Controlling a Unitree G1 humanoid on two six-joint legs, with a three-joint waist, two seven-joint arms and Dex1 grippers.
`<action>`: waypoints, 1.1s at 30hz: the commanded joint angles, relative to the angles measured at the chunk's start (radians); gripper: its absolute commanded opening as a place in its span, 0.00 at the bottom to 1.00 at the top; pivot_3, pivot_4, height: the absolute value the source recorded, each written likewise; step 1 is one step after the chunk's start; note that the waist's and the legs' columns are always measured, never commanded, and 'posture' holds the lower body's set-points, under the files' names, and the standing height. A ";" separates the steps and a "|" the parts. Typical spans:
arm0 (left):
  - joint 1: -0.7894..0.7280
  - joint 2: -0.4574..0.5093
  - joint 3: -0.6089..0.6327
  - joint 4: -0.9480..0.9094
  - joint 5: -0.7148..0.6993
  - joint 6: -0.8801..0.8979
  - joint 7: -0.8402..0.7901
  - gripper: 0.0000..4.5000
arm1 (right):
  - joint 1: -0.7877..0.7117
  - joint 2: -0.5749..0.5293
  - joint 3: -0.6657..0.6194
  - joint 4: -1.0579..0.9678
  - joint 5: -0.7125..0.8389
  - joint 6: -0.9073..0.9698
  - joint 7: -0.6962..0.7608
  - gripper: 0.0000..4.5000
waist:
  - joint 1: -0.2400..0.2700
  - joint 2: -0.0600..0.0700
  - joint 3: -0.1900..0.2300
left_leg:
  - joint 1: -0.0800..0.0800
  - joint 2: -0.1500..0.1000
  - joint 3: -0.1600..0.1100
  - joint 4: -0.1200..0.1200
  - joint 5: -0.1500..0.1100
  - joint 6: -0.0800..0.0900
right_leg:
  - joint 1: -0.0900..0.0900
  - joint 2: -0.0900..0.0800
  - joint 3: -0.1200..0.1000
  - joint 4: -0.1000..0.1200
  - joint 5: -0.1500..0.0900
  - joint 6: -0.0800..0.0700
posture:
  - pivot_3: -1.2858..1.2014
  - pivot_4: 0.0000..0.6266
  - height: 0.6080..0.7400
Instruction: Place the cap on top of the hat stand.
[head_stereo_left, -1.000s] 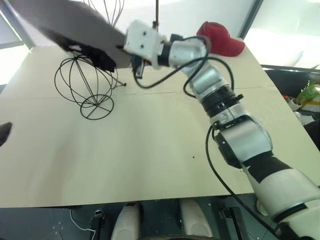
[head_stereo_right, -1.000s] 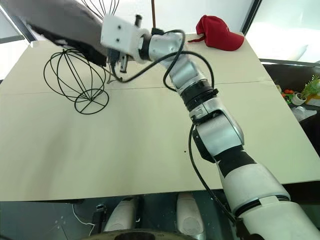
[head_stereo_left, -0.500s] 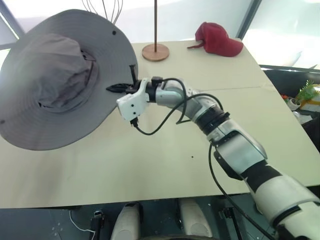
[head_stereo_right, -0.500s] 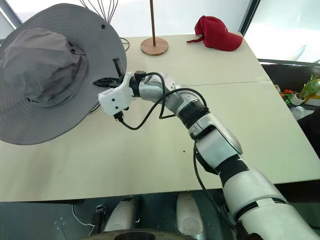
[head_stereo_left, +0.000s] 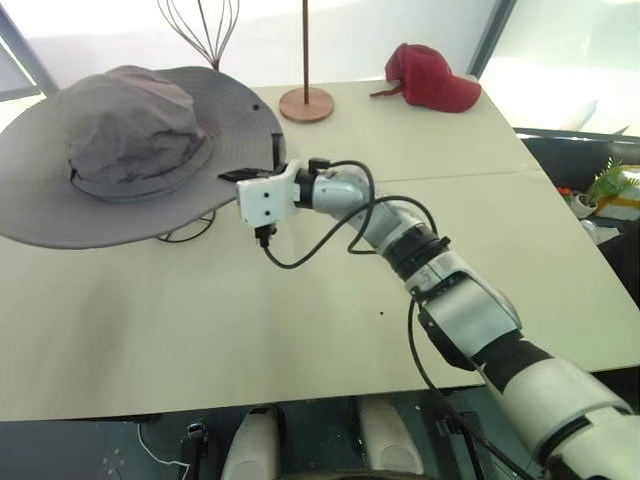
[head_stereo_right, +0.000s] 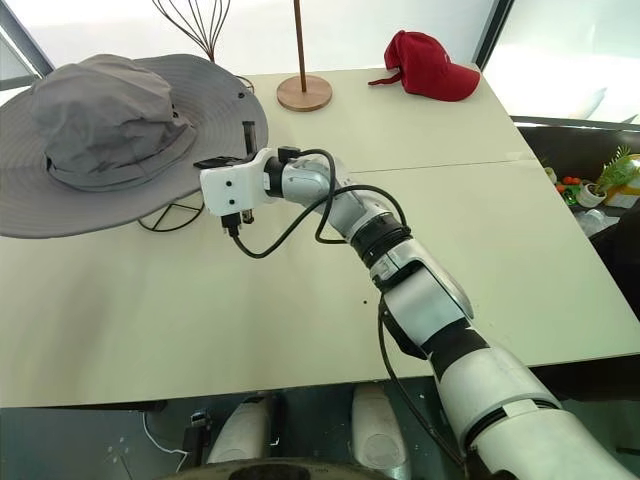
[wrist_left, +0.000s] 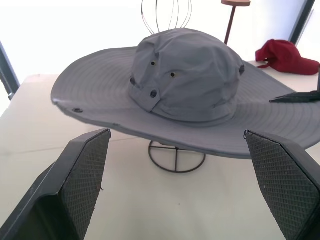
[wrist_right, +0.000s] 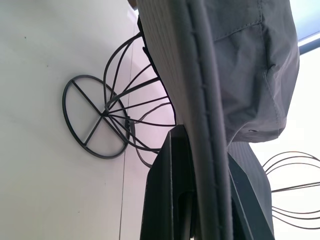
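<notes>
The grey wide-brimmed cap sits level with its crown up over the black wire hat stand, of which the round foot and lower hoops show beneath the brim. My right gripper reaches in from the right and is shut on the cap's near-right brim edge, one finger under the fabric and one above. My left gripper hangs open to the left of the cap, well apart from it, with nothing between its fingers.
Behind the cap stand a taller wire stand and a thin pole on a round wooden base. A red baseball cap lies at the table's far right corner. The table's right edge borders clutter with a plant.
The cap swung from held high and tilted to level on the hat stand, hiding the stand's globe. My right gripper came down with it, keeping its hold on the brim.
</notes>
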 joint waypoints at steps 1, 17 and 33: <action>-0.017 0.017 -0.002 0.011 0.018 -0.020 -0.009 1.00 | -0.075 0.000 -0.022 0.025 -0.006 -0.010 -0.032 0.01 | -0.003 0.000 0.000 | 0.000 0.000 0.000 0.000 0.000 0.000 | 0.000 0.000 0.000 0.000 0.000 0.000 | 0.52 0.24 1.00; -0.010 -0.031 -0.024 -0.024 0.043 -0.018 -0.031 1.00 | -0.056 -0.032 0.106 0.045 -0.244 -0.084 -0.243 0.90 | -0.010 -0.001 0.000 | -0.001 0.000 0.000 -0.002 0.000 0.000 | -0.003 0.000 0.000 0.000 0.000 0.000 | 0.52 0.24 1.00; -0.045 -0.001 -0.068 0.003 0.069 -0.015 -0.039 1.00 | -0.041 -0.111 0.226 -0.053 -0.488 -0.130 -0.462 0.58 | -0.011 -0.001 0.000 | -0.001 0.000 0.000 -0.002 0.000 0.000 | -0.003 0.000 0.000 0.001 0.000 0.000 | 0.52 0.24 1.00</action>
